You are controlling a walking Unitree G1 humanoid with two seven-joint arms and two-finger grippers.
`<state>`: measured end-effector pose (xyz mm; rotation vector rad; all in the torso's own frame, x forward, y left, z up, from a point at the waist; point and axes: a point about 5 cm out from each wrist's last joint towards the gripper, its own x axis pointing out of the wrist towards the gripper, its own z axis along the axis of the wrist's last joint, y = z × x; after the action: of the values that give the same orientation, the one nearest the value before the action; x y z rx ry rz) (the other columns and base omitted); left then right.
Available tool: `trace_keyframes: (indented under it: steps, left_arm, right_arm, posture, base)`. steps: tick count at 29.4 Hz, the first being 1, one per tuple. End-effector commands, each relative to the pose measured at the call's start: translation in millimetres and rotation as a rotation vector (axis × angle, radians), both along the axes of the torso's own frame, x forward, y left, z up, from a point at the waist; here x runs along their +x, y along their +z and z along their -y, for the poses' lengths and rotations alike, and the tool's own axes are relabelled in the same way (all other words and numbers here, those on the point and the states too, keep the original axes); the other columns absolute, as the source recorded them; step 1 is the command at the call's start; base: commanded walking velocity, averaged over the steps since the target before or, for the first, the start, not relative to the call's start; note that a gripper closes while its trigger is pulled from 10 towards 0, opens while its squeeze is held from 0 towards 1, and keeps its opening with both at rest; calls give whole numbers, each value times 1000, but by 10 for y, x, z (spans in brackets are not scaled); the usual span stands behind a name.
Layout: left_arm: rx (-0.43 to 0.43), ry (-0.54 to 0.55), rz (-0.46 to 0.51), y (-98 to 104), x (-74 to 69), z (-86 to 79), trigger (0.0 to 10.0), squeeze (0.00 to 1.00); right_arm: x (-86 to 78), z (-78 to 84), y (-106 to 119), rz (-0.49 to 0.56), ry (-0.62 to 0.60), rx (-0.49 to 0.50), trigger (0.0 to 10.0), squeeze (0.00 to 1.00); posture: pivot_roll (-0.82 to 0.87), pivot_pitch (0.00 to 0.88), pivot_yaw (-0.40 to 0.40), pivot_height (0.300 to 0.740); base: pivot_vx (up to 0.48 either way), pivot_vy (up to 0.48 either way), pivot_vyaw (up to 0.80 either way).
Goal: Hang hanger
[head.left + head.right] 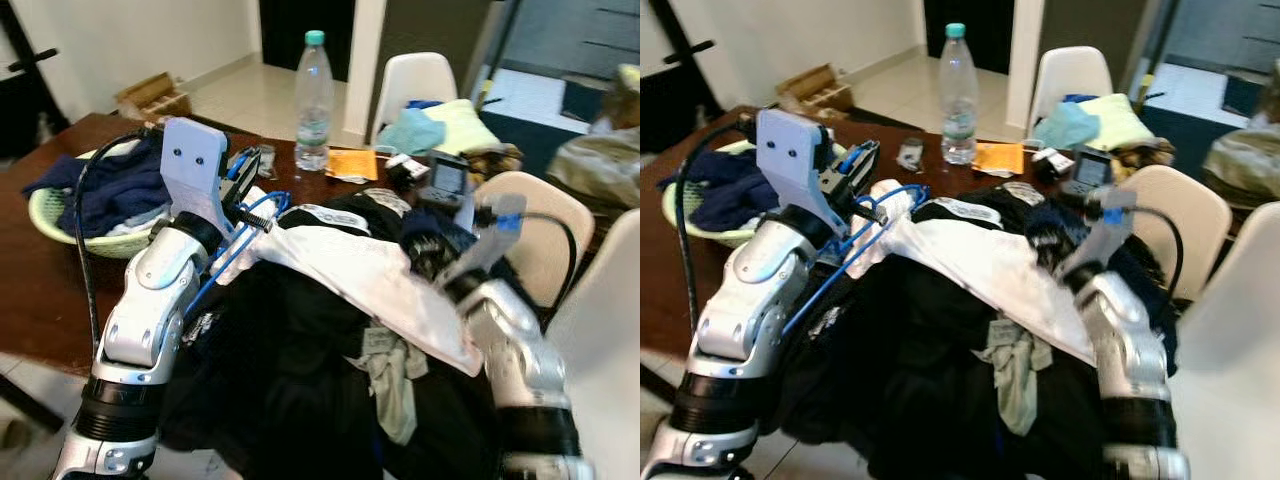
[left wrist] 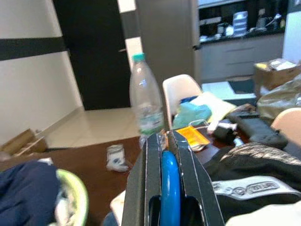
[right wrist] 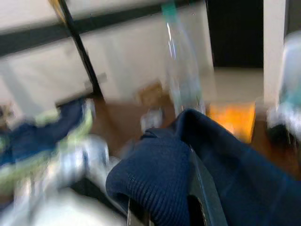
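A dark wooden bench (image 1: 40,290) carries a big heap of clothes (image 1: 300,370), mostly black with a white garment (image 1: 350,265) draped across its top, filling the view from 3 to 7 o'clock. White chairs (image 1: 545,235) stand at 2 to 4 o'clock of the heap and another at 12 o'clock behind the bench. At 9 o'clock a green basket (image 1: 50,215) holds dark blue cloth. A clear bottle (image 1: 313,100) with a teal cap stands upright at 12 o'clock, an orange packet (image 1: 352,163) just beside it toward 1 o'clock. The left hand (image 1: 250,205) is raised over the heap's 10 o'clock edge, its fingers (image 2: 148,183) closed on the blue hanger (image 2: 169,188); the hanger's rod sits between them in the left wrist view and its blue wire runs down from the hand toward 7 o'clock along the clothes. The right hand (image 1: 425,250) sits at 2 o'clock on the heap, gripping a dark blue garment (image 3: 160,183) that bunches over its fingers.
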<state>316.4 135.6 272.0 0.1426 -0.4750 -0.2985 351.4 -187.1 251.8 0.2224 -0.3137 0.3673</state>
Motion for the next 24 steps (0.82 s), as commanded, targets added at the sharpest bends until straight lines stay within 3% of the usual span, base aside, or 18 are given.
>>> trace_keyframes:
  steps: [1,2,3,5,6,8,10,13,16,17,18,19,20,22,24]
  left_arm:
    - [20,63,-18,-34,26,-113,10000,0]
    - [20,63,-18,-34,26,-113,10000,0]
    - [22,71,-13,-22,31,-120,10000,0]
    - [22,71,-13,-22,31,-120,10000,0]
    - [23,74,-9,-16,34,-118,10000,0]
    - [23,74,-9,-16,34,-118,10000,0]
    - [29,76,9,24,23,-103,10000,0]
    - [29,79,20,48,9,-105,10000,0]
    - [28,78,20,48,5,-102,10000,0]
    - [30,73,22,49,2,-86,10000,0]
    - [30,73,22,49,2,-86,10000,0]
    - [29,65,25,57,-3,-71,10000,0]
    - [29,65,25,57,-3,-71,10000,0]
    - [32,55,35,85,-10,-54,10000,0]
    - [30,49,42,104,-16,-52,10000,0]
  right_arm:
    - [8,-30,717,249,34,44,10000,0]
    - [8,-30,717,249,34,44,10000,0]
    - [-45,-57,1191,387,85,82,10000,0]
    - [-45,-57,1191,387,85,82,10000,0]
    - [-145,-102,1556,500,143,103,10000,0]
    - [-145,-102,1556,500,143,103,10000,0]
    - [-415,-208,2071,679,275,145,10000,0]
    - [-576,-205,2245,748,361,222,10000,0]
    - [-563,-225,2198,718,388,208,10000,0]
    - [-428,-297,2026,610,346,116,10000,0]
    - [-428,-297,2026,610,346,116,10000,0]
    - [-250,-389,1759,461,301,24,10000,0]
    - [-250,-389,1759,461,301,24,10000,0]
    - [-3,-469,1326,262,176,-140,10000,0]
    - [60,-479,1197,217,140,-189,10000,0]
  posture:
    - [106,65,-39,740]
    - [106,65,-39,740]
    - [106,65,-39,740]
    - [106,65,-39,740]
    - [101,59,-41,740]
    - [101,59,-41,740]
    - [109,56,-47,740]
    - [111,57,-45,740]
    - [108,57,-44,740]
    - [108,59,-40,740]
    - [108,59,-40,740]
    - [107,62,-39,740]
    - [107,62,-39,740]
    - [110,63,-39,740]
    - [109,65,-38,740]
  base:
    - [0,0,781]
    - [0,0,781]
    - [0,0,781]
    - [0,0,781]
    - [0,0,775]
    - [0,0,775]
    - [0,0,781]
    - [0,0,781]
    - [0,0,781]
    - [0,0,788]
    - [0,0,788]
    - [0,0,0]
    - [0,0,0]
    - [0,0,0]
    - [0,0,0]
